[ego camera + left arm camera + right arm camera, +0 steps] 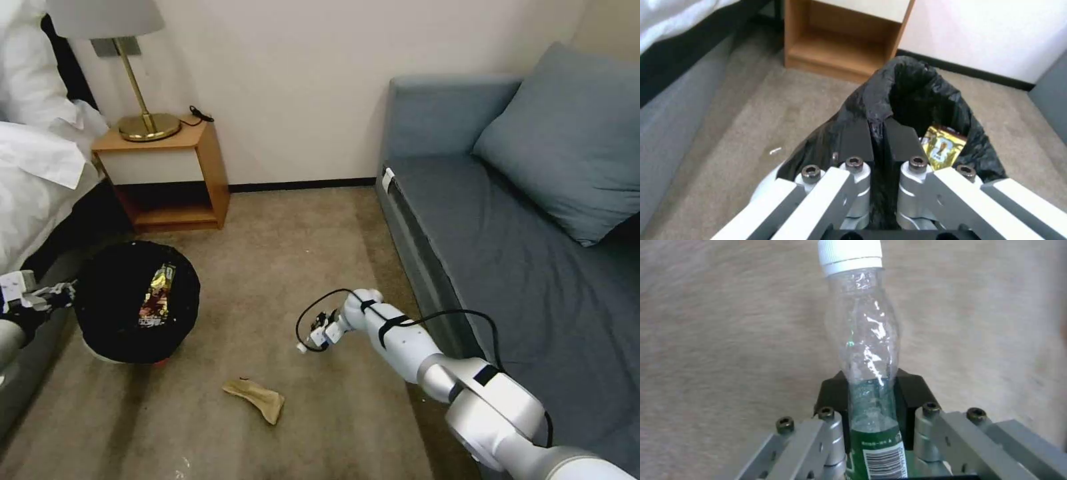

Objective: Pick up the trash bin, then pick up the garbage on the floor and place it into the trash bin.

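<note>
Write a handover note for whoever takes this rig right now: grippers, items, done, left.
Left gripper: shut on the bin bag's rim, at the robot's left by the bed.
Right gripper: shut on the bottle, over the carpet between bin and sofa.
Done: bin gripped; gold wrapper inside it, a red packet apparently beneath; bottle picked up.
Left: drop the bottle into the bin, then collect the tan paper lying on the carpet in front of the robot.

Crinkly glossy black plastic bag [911, 96]; clear, shiny plastic bottle [865, 336]; matt rough carpet [287, 253]; crumpled tan paper [257, 398].
</note>
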Robot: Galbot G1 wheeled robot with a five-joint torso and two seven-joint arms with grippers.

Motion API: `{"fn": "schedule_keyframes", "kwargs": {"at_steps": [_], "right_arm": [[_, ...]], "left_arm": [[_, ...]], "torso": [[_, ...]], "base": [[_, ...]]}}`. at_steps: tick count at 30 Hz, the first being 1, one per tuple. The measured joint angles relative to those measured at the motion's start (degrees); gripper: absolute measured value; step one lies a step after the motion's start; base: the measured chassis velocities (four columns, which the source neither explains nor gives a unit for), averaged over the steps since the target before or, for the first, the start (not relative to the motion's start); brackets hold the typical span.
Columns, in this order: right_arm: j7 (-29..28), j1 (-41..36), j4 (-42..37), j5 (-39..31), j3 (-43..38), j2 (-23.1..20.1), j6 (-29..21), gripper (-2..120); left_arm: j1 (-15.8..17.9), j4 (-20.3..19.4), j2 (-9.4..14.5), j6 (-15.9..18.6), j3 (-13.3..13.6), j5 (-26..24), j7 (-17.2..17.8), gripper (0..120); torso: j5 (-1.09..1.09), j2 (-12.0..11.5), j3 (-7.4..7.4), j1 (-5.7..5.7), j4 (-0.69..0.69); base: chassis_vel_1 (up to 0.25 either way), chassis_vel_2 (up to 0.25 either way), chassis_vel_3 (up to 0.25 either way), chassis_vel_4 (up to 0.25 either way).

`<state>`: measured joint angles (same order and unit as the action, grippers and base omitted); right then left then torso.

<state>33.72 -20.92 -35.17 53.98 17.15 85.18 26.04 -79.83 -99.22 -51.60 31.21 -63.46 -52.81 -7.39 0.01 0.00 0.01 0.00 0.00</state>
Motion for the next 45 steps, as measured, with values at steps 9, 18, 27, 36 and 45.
{"fn": "schedule_keyframes", "kwargs": {"at_steps": [9,18,27,36,45], "right_arm": [[0.11,-2.51,-19.07,-35.22,0.65,-12.49,-3.24,19],[-18.22,-6.99,-47.72,-78.55,6.69,-17.78,-20.93,19],[-30.92,-1.52,-52.81,-97.19,14.35,-5.88,-28.03,19],[-37.80,2.80,-41.56,-100.31,18.43,7.14,-29.03,19],[-38.35,1.23,-35.18,-96.92,20.86,7.27,-28.71,19]], "left_arm": [[0.66,0.47,0.11,0.00,1.18,-0.33,0.04,4],[0.63,0.54,1.07,0.03,1.78,-0.81,0.09,4],[0.82,0.34,1.25,0.03,2.52,-0.96,0.09,4],[0.86,-0.48,0.80,0.03,2.65,-0.99,0.10,4],[1.05,-1.08,0.86,0.06,2.64,-1.22,0.10,4]], "torso": [[-0.01,0.00,0.00,0.00,-0.03],[-0.01,0.00,-0.01,0.00,-0.01],[-0.02,0.00,-0.01,0.00,0.02],[-0.03,0.00,0.00,0.00,0.02],[-0.02,0.00,-0.01,0.00,0.00]], "base": [[0.000,0.000,0.000,0.000],[0.000,0.000,0.000,0.000],[0.000,0.000,0.000,0.000],[0.000,0.000,0.000,0.000],[0.000,0.000,0.000,0.000]]}}
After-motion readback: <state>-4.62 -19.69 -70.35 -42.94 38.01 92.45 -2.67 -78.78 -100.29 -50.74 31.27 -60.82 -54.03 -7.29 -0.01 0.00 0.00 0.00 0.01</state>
